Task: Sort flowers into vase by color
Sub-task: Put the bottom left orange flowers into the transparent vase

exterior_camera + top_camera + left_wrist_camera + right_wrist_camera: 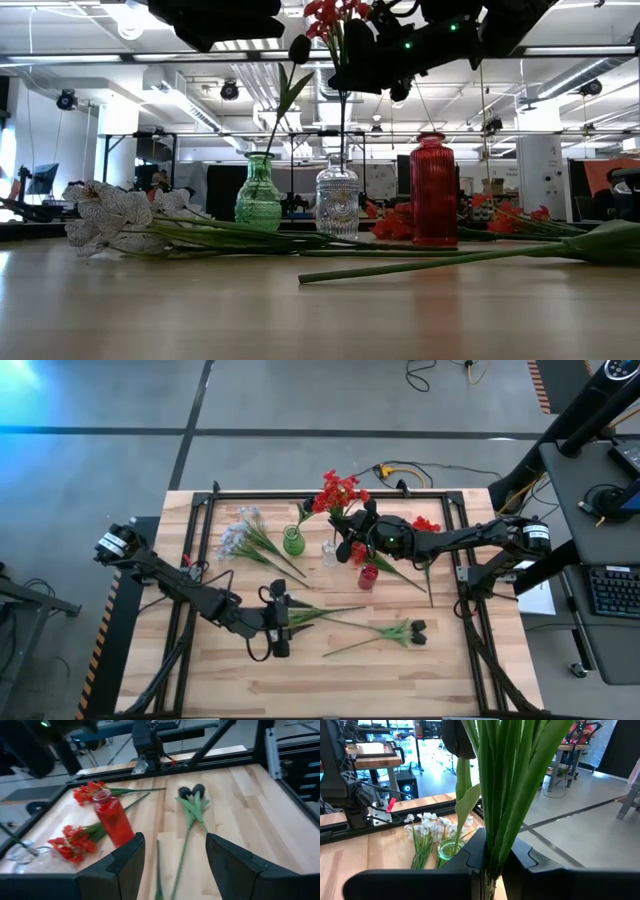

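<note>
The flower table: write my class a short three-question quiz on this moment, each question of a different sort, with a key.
1. True or false: the green vase already holds a dark bud.
2. Which vase does the right gripper hold its red flowers over? A) green B) clear C) red
3. Fill in: the left gripper is ___ and holds nothing.

Key:
1. True; a dark bud on its stem rises from it.
2. B, the clear vase; the stems reach down into it, while the red vase stands empty.
3. Open, above the stems lying on the table.
</note>
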Action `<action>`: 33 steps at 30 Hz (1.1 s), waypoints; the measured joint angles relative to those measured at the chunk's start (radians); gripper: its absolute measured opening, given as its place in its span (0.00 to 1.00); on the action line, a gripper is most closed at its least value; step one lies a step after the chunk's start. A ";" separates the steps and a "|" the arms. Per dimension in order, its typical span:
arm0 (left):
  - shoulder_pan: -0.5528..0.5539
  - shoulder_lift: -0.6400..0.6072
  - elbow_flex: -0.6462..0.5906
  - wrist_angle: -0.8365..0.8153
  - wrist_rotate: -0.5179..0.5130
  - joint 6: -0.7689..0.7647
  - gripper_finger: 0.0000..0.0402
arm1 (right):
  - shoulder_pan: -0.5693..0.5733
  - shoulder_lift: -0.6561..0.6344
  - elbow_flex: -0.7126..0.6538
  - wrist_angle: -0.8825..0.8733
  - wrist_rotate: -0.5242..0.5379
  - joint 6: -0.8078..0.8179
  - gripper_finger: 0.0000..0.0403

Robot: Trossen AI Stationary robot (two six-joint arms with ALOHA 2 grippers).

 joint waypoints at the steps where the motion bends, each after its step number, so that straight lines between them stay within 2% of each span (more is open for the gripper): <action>1: 0.000 -0.001 0.000 0.001 -0.013 0.008 0.48 | 0.000 0.000 0.000 0.000 0.000 0.000 0.08; 5: 0.000 -0.015 0.000 -0.005 -0.063 0.065 0.48 | 0.000 0.000 0.000 0.000 0.000 0.000 0.08; 12: 0.000 -0.082 0.000 -0.060 -0.211 0.158 0.48 | 0.000 0.000 0.000 0.001 0.000 0.042 0.08; 18: 0.001 -0.145 -0.025 -0.110 -0.174 0.158 0.48 | 0.000 0.000 0.000 0.007 0.029 0.055 0.08; 30: 0.000 -0.235 -0.113 -0.029 -0.170 0.160 0.48 | 0.000 0.000 0.000 0.050 0.053 0.063 0.08; 33: 0.000 -0.250 -0.121 -0.027 -0.171 0.157 0.48 | 0.000 0.000 -0.025 0.109 0.053 0.053 0.08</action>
